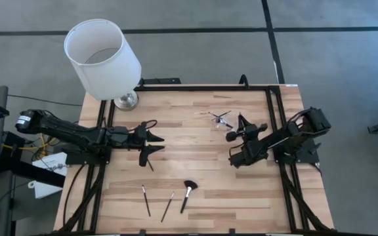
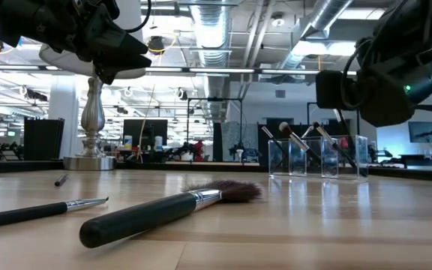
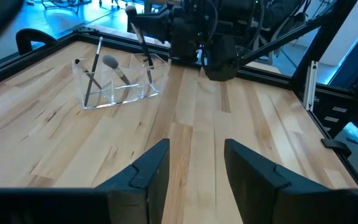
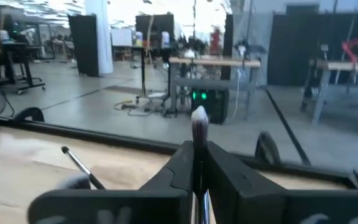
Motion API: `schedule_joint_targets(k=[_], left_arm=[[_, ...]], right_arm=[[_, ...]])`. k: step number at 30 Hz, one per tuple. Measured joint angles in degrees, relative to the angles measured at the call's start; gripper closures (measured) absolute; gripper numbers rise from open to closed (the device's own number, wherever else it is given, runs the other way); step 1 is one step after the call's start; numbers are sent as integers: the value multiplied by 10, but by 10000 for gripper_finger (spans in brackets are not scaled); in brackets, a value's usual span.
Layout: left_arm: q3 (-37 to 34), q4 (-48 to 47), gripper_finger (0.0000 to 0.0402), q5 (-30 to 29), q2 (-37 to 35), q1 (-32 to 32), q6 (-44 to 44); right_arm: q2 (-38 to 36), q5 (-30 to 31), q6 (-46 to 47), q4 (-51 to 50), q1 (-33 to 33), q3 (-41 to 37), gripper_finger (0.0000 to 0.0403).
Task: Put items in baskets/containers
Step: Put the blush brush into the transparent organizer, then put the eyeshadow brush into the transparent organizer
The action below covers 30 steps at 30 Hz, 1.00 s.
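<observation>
A clear container (image 1: pixel 220 120) stands just right of the table's centre with several slim brushes upright in it; it also shows in the left wrist view (image 3: pixel 120 84) and the low view (image 2: pixel 317 157). My right gripper (image 1: pixel 236 136) hovers just beside it, shut on a brush (image 4: pixel 199 127). My left gripper (image 1: pixel 152 147) is open and empty above the table's left middle. A fluffy-headed brush (image 1: pixel 188 195) and two slim brushes (image 1: pixel 146 200) (image 1: pixel 168 206) lie flat near the front edge. A short one (image 1: pixel 150 165) lies by my left gripper. My right gripper pinches the brush between its two fingers, just below its pale-tipped head (image 4: pixel 199 155). The head sticks out past the fingertips. The brush's lower end is down in the clear container. Part of the handle shows below the fingers.
A big white lampshade (image 1: pixel 102 58) on a silver base (image 1: pixel 126 100) stands at the far left corner. Black frame rails (image 1: pixel 271 111) run along the table's left, right and far sides. Bare wood lies between the two grippers.
</observation>
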Motion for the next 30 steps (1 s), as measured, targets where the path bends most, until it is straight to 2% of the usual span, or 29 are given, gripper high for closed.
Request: schedule_joint_targets(k=[5, 15, 20, 30], left_arm=[[0, 0, 252, 0, 0, 0, 0], [0, 3, 252, 0, 0, 0, 0], [0, 4, 252, 0, 0, 0, 0], [0, 3, 252, 0, 0, 0, -6]], right_arm=[[0, -20, 0, 25, 0, -9, 350], [-1, -21, -4, 19, 4, -2, 344], [-1, -46, -115, 19, 17, 36, 343], [-1, -121, -340, 20, 34, 163, 342]])
